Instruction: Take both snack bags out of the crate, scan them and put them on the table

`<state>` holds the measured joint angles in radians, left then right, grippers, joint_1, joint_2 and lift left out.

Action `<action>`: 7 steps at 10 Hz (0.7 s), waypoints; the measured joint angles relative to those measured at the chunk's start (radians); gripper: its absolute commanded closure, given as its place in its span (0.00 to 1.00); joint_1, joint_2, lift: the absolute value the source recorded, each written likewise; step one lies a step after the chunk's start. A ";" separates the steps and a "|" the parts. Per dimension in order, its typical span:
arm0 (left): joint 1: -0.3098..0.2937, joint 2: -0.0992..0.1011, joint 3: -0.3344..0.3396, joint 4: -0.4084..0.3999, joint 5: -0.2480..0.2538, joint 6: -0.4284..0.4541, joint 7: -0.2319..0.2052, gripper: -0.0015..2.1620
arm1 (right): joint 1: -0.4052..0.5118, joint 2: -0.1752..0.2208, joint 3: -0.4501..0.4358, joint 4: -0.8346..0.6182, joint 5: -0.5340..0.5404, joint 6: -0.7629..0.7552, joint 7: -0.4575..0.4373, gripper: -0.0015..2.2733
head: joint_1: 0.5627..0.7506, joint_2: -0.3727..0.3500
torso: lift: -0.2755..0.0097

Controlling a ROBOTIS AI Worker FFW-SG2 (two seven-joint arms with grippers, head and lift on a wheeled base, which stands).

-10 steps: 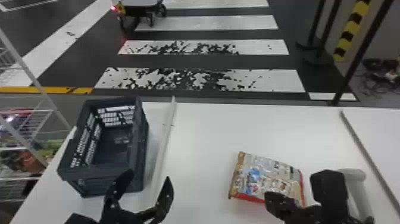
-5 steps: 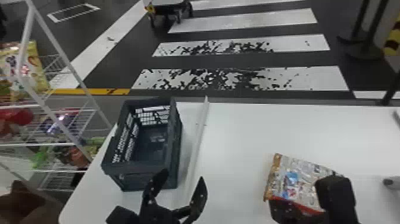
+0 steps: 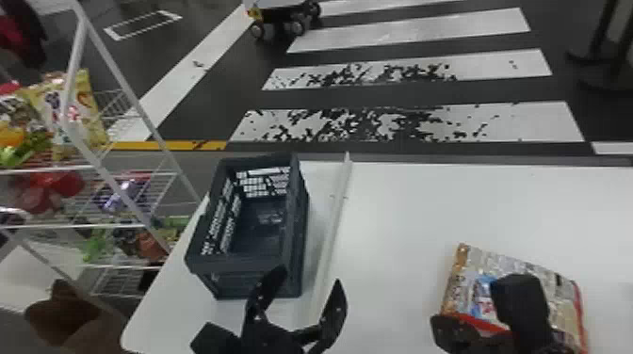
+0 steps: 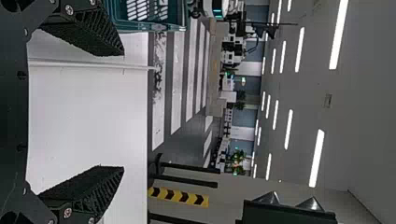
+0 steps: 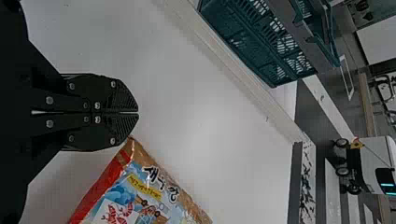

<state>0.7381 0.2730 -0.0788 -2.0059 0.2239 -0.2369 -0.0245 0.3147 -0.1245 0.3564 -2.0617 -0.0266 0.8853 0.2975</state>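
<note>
My right tool (image 3: 442,325) is clenched on nothing, its 2 fingers (image 5: 122,100) meeting flat against each other, low over the tabletop (image 3: 400,212). My left tool (image 3: 311,277) is released and holds nothing; its 2 fingers stand wide apart near the crate's near end.

Just beside my right tool, 1 snack bag (image 3: 485,263) lies on the tabletop, printed in red, blue and tan; from my head, that tool covers part of it. The crate (image 3: 245,277), dark and with slotted walls, sits upright on the left side of the tabletop, well apart from the bag. A long white strip (image 3: 335,212) runs along the tabletop between the 2.

Past the left edge stands a white wire rack (image 3: 70,226) with colourful packets, 1 a large yellow bag (image 3: 56,110). Beyond the tabletop, a striped crosswalk (image 3: 527,123) crosses the dark floor, with a wheeled cart (image 3: 278,15) farther off.
</note>
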 measured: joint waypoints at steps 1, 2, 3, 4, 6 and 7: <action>0.001 -0.001 0.001 -0.001 0.000 0.000 0.000 0.06 | -0.017 0.002 0.005 0.025 0.000 0.001 0.000 1.00 | 0.70 0.95 | 0.64; 0.002 -0.001 0.002 -0.003 0.000 0.000 0.000 0.06 | -0.035 0.004 0.010 0.048 0.000 0.001 -0.001 1.00 | 0.70 0.95 | 0.64; 0.005 -0.002 0.003 -0.004 0.000 0.000 0.001 0.06 | -0.052 0.007 0.014 0.069 0.001 0.001 -0.002 1.00 | 0.70 0.95 | 0.64; 0.007 -0.002 0.007 -0.005 0.000 0.000 0.002 0.06 | -0.067 0.010 0.015 0.089 0.001 0.000 -0.003 1.00 | 0.70 0.95 | 0.64; 0.011 -0.003 0.014 -0.007 0.000 0.000 0.003 0.06 | -0.100 0.016 0.016 0.128 0.001 -0.003 -0.011 1.00 | 0.70 0.95 | 0.64; 0.012 -0.002 0.015 -0.007 0.000 0.000 0.003 0.06 | -0.116 0.019 0.016 0.150 0.001 -0.009 -0.015 1.00 | 0.70 0.94 | 0.64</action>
<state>0.7502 0.2706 -0.0634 -2.0126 0.2239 -0.2369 -0.0214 0.1988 -0.1054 0.3728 -1.9120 -0.0261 0.8764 0.2822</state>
